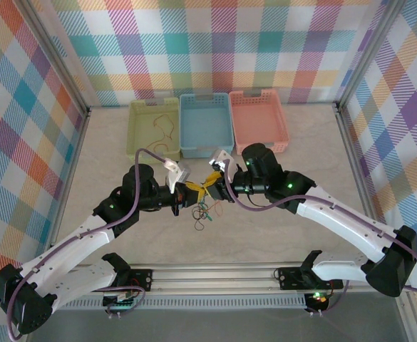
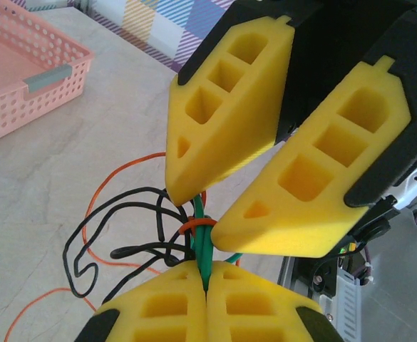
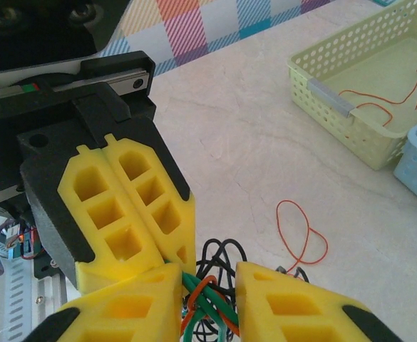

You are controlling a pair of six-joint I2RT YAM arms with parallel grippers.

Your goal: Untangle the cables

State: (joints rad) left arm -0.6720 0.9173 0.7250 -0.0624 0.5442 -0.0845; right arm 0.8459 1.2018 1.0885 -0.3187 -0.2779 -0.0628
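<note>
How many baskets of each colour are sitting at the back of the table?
Yellow-green basket: 1
Blue basket: 1
Pink basket: 1
Total: 3

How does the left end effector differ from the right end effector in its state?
The left end effector is shut tight; the right end effector stands open in a V. The left end effector pinches the green cables; the right end effector only straddles them and does not clamp them. Both are yellow, and they meet tip to tip at the same tangle.
</note>
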